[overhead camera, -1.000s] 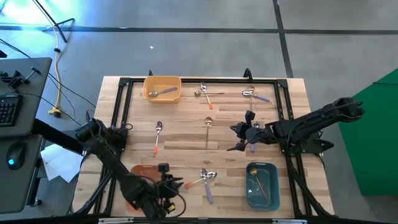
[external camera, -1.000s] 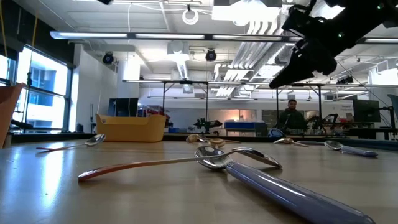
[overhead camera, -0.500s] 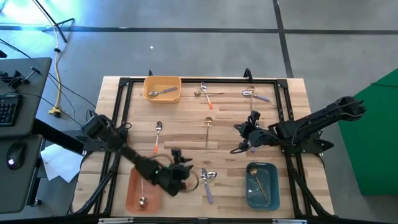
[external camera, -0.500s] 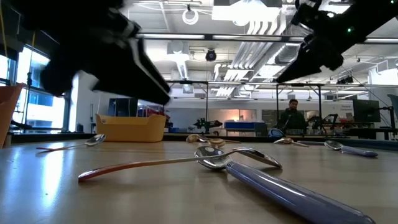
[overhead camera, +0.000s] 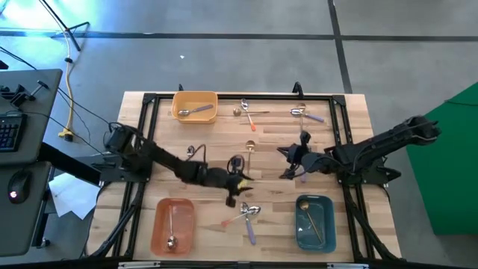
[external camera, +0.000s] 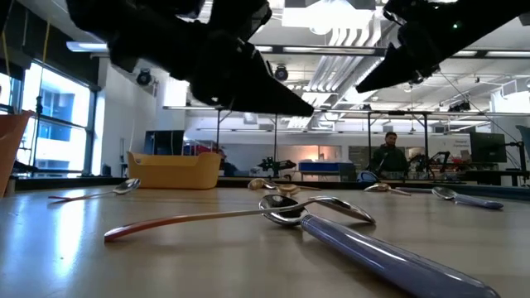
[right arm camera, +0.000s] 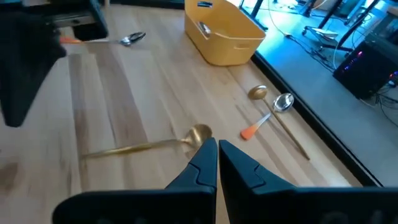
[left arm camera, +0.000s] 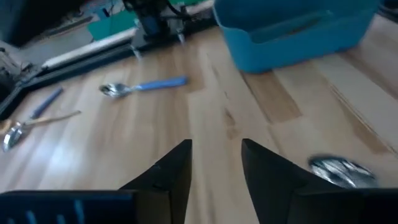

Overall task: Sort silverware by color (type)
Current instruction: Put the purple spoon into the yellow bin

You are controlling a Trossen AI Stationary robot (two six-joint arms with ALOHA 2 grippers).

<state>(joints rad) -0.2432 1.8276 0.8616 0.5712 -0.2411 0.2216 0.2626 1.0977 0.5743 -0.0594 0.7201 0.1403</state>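
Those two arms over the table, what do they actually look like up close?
Both are dark, nearly black, built of jointed segments. Each ends in a two-finger gripper: the left gripper has flat, wedge-like black fingers, and the right gripper has the same tapered black fingers. The arms rise from black frames at the edges of the wooden table.

In the high view the left arm (overhead camera: 160, 158) covers most of the orange-handled spoon (overhead camera: 190, 152) beside it, leaving only the bowl showing. The spoon in the blue bin (overhead camera: 328, 228) is gold. In the left wrist view a silver spoon bowl (left arm camera: 343, 171) is blurred, its handle cut off by the picture's edge.
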